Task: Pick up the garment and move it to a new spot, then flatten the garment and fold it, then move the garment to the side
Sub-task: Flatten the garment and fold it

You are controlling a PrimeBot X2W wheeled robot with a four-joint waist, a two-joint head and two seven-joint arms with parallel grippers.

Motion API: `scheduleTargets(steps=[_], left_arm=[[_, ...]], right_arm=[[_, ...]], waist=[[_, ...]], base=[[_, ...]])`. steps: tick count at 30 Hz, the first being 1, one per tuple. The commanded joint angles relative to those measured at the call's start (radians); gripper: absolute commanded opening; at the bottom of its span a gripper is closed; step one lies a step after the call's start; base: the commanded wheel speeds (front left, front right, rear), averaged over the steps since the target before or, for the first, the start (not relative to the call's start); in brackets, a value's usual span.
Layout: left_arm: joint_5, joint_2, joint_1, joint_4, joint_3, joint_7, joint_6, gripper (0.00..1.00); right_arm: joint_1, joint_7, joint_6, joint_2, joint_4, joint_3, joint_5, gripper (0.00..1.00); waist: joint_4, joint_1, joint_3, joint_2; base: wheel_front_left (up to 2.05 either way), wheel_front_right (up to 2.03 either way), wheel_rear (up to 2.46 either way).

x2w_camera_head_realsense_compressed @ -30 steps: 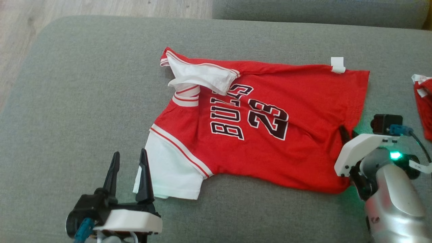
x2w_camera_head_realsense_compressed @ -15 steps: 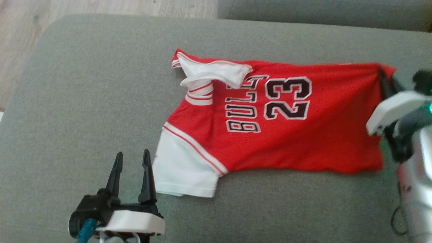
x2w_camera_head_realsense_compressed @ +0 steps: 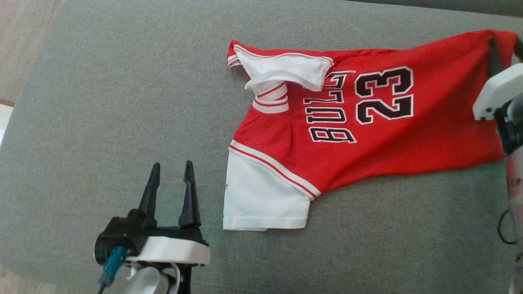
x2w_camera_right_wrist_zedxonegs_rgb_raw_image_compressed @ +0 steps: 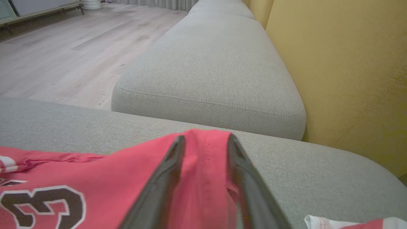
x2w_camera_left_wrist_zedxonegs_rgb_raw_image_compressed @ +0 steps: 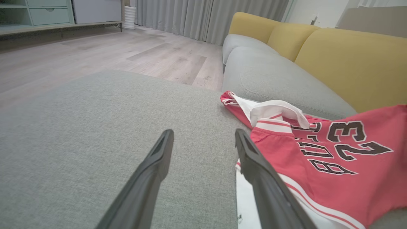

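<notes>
The garment [x2w_camera_head_realsense_compressed: 388, 143] is a red jersey with white sleeves and "BULLS 23" printed on it, spread across the grey cushion [x2w_camera_head_realsense_compressed: 122, 102]. Its far hem corner rises to my right gripper [x2w_camera_head_realsense_compressed: 505, 43] at the picture's right edge. In the right wrist view the right gripper [x2w_camera_right_wrist_zedxonegs_rgb_raw_image_compressed: 205, 140] has its fingers apart, with a ridge of the red garment [x2w_camera_right_wrist_zedxonegs_rgb_raw_image_compressed: 111, 171] lying between them. My left gripper [x2w_camera_head_realsense_compressed: 171, 167] stands open just left of the white sleeve [x2w_camera_head_realsense_compressed: 261, 196], holding nothing. The left wrist view shows the left gripper [x2w_camera_left_wrist_zedxonegs_rgb_raw_image_compressed: 203, 136] over bare cushion, the garment [x2w_camera_left_wrist_zedxonegs_rgb_raw_image_compressed: 318, 149] to its right.
A second grey seat cushion [x2w_camera_right_wrist_zedxonegs_rgb_raw_image_compressed: 210, 63] and a yellow backrest [x2w_camera_right_wrist_zedxonegs_rgb_raw_image_compressed: 343, 63] lie beyond the garment. Wooden floor [x2w_camera_head_realsense_compressed: 20, 49] runs past the cushion's left edge. Another red and white cloth [x2w_camera_right_wrist_zedxonegs_rgb_raw_image_compressed: 349, 221] peeks in beside the right fingers.
The camera has shifted. My right gripper carried the hem corner away from me, stretching the garment out, and its fingers have since parted. The left gripper has stayed open in place.
</notes>
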Motion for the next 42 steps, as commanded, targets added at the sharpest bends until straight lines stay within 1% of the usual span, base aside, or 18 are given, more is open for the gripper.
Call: scheduleTargets(steps=[1, 5, 10, 14, 20, 21, 25, 32, 33, 36, 39, 42], left_arm=[[0.010, 0.001, -0.032, -0.019, 0.029, -0.010, -0.008, 1.00], [0.019, -0.006, -0.038, -0.010, 0.030, -0.011, -0.017, 1.00], [0.027, -0.007, -0.044, -0.001, 0.030, -0.012, -0.025, 1.00], [0.024, -0.003, -0.043, 0.012, 0.033, -0.012, -0.031, 1.00], [0.008, 0.000, -0.019, 0.034, 0.036, -0.009, -0.030, 1.00], [0.008, 0.000, -0.019, 0.034, 0.036, -0.009, -0.030, 1.00], [-0.002, -0.002, 0.006, 0.044, 0.038, -0.009, -0.029, 1.00], [-0.018, -0.010, 0.049, 0.067, 0.039, -0.010, -0.035, 1.00], [-0.020, -0.011, 0.058, 0.071, 0.039, -0.011, -0.036, 1.00], [-0.020, -0.012, 0.069, 0.074, 0.040, -0.011, -0.036, 1.00], [-0.022, -0.011, 0.078, 0.078, 0.047, -0.011, -0.035, 1.00], [-0.021, -0.008, 0.085, 0.082, 0.051, -0.012, -0.033, 1.00]], right_arm=[[-0.038, -0.030, -0.001, 0.007, -0.018, 0.012, -0.010, 1.00], [-0.048, -0.104, -0.001, 0.017, 0.018, 0.031, -0.033, 1.00], [-0.035, -0.180, -0.001, 0.037, 0.006, 0.057, -0.030, 1.00], [0.017, -0.225, -0.001, 0.069, -0.041, 0.079, -0.004, 1.00], [0.177, -0.263, -0.001, 0.120, -0.154, 0.086, 0.030, 1.00], [0.177, -0.263, -0.001, 0.120, -0.154, 0.086, 0.030, 1.00], [0.317, -0.270, -0.001, 0.172, -0.249, 0.070, 0.032, 1.00], [0.562, -0.259, -0.001, 0.226, -0.441, 0.039, 0.000, 1.00], [0.624, -0.247, -0.001, 0.232, -0.492, 0.042, -0.005, 1.00], [0.697, -0.227, -0.001, 0.234, -0.553, 0.074, 0.042, 1.00], [0.740, -0.214, -0.001, 0.234, -0.588, 0.105, 0.094, 1.00], [0.766, -0.212, -0.001, 0.234, -0.608, 0.118, 0.109, 1.00]], waist=[[-0.005, -0.0002, -0.002, 0.0000], [-0.027, -0.0002, -0.016, 0.0000], [-0.069, -0.0002, -0.055, 0.0000], [-0.106, -0.0002, -0.101, 0.0000], [-0.151, -0.0002, -0.170, 0.0000], [-0.151, -0.0002, -0.170, 0.0000], [-0.168, -0.0002, -0.205, 0.0000], [-0.176, -0.0002, -0.247, 0.0000], [-0.175, -0.0002, -0.253, 0.0000], [-0.175, -0.0002, -0.256, 0.0000], [-0.176, -0.0002, -0.255, 0.0000], [-0.175, -0.0002, -0.255, 0.0000]], base=[[0.00, 0.00, 0.00], [0.00, 0.00, 0.00], [0.00, 0.00, 0.00], [0.00, 0.00, 0.00], [0.00, 0.00, 0.00], [0.00, 0.00, 0.00], [0.00, 0.00, 0.00], [0.00, 0.00, 0.00], [0.00, 0.00, 0.00], [0.00, 0.00, 0.00], [0.00, 0.00, 0.00], [0.00, 0.00, 0.00]])
